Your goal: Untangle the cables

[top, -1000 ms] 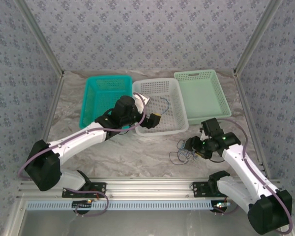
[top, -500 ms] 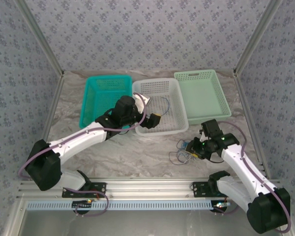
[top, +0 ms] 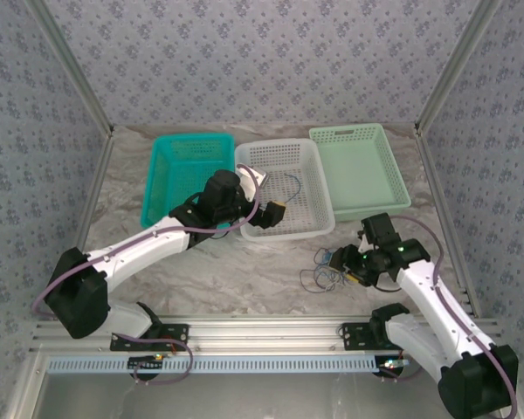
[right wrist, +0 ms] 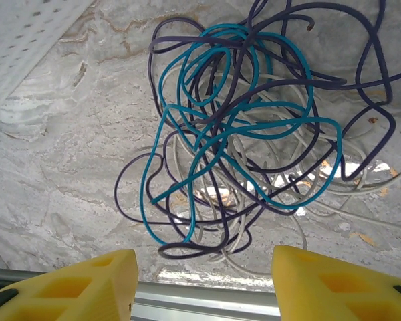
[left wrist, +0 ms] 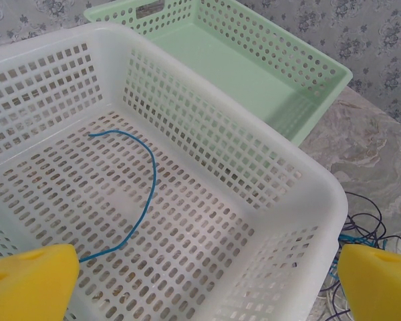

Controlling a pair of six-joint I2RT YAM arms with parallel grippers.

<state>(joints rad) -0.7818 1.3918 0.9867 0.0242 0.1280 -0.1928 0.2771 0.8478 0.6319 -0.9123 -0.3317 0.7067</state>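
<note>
— Where is the tangle of thin blue, dark and pale cables [right wrist: 254, 134]?
— On the grey marbled surface [right wrist: 47, 174], towards the right front, near a corner of the white perforated plastic basket [left wrist: 220, 110] but outside it.
— And the right hand [right wrist: 204, 271]?
— It hovers low over the tangle. Its yellow fingers are parted with nothing between them, and the loops lie just beyond the tips.
— The left hand [left wrist: 200, 281]?
— Spread wide and empty, above the near edge of the white basket. A single blue wire [left wrist: 150, 177] lies curved on that basket's floor.
— What flanks it?
— A pale green basket [left wrist: 281, 47] on the right and a teal basket [top: 188, 140] on the left.
</note>
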